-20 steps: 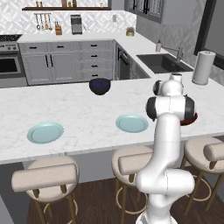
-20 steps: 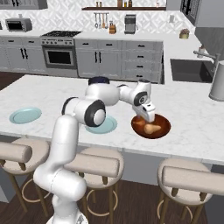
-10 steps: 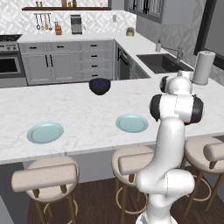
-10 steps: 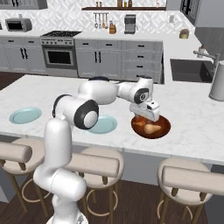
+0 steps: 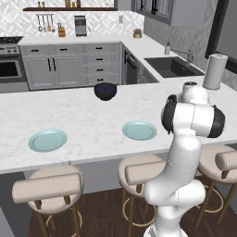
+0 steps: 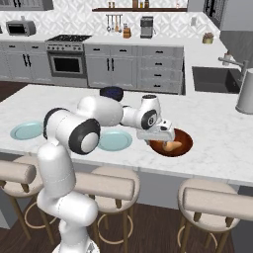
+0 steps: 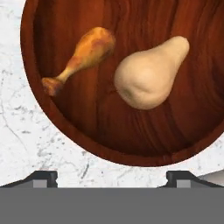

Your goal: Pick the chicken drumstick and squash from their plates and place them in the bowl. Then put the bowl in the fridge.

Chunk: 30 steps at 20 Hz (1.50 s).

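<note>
Risen a little since a second ago, the gripper (image 6: pixel 159 134) hangs over the bowl (image 6: pixel 184 143) on the bench (image 6: pixel 217 143), fingers (image 7: pixel 43 178) spread wide and holding nothing, while the hand view shows the drumstick (image 7: pixel 83 56) and squash (image 7: pixel 148 76) lying side by side inside, both plates (image 5: pixel 47 140) bare.

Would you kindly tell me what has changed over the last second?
The hand has pulled back toward the near rim of the bowl, open and empty. The squash and chicken drumstick stayed in the bowl; both plates are unmoved.
</note>
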### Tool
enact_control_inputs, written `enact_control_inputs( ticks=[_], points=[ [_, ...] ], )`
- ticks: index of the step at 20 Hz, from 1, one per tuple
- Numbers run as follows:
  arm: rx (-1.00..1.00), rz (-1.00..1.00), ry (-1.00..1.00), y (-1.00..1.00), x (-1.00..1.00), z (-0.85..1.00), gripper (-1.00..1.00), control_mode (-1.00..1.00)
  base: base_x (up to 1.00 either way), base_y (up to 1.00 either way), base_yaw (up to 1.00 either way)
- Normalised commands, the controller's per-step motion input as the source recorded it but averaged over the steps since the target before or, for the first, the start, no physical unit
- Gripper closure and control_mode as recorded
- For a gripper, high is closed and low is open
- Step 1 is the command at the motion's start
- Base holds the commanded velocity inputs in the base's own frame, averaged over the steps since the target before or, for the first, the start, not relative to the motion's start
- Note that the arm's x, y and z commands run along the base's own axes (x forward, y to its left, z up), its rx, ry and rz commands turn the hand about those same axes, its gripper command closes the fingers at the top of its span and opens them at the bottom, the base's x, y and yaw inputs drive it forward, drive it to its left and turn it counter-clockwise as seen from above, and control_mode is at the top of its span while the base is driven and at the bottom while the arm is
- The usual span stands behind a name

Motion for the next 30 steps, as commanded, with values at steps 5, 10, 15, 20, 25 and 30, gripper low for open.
enact_control_inputs(
  ticks=[5, 10, 15, 20, 25, 30],
  points=[
    [-0.02, 0.22, 0.17, 0.12, 0.39, -0.16, -1.00, -1.00, 0.00, 0.00, 0.00],
    [-0.03, 0.16, 0.09, -0.02, 0.39, -0.16, -1.00, -1.00, 0.00, 0.00, 0.00],
    [-0.07, 0.13, 0.13, -0.28, 0.27, -0.32, -1.00, -1.00, 0.00, 0.00, 0.00],
    [-0.02, 0.09, 0.08, -0.38, 0.11, -0.37, -1.00, -1.00, 0.00, 0.00, 0.00],
    [0.00, 0.05, 0.02, -0.22, -0.11, -0.39, -1.00, -1.00, 0.00, 0.00, 0.00],
    [0.00, 0.02, 0.00, -0.04, -0.36, -0.44, 1.00, -1.00, 0.00, 0.00, 0.00]
  ],
)
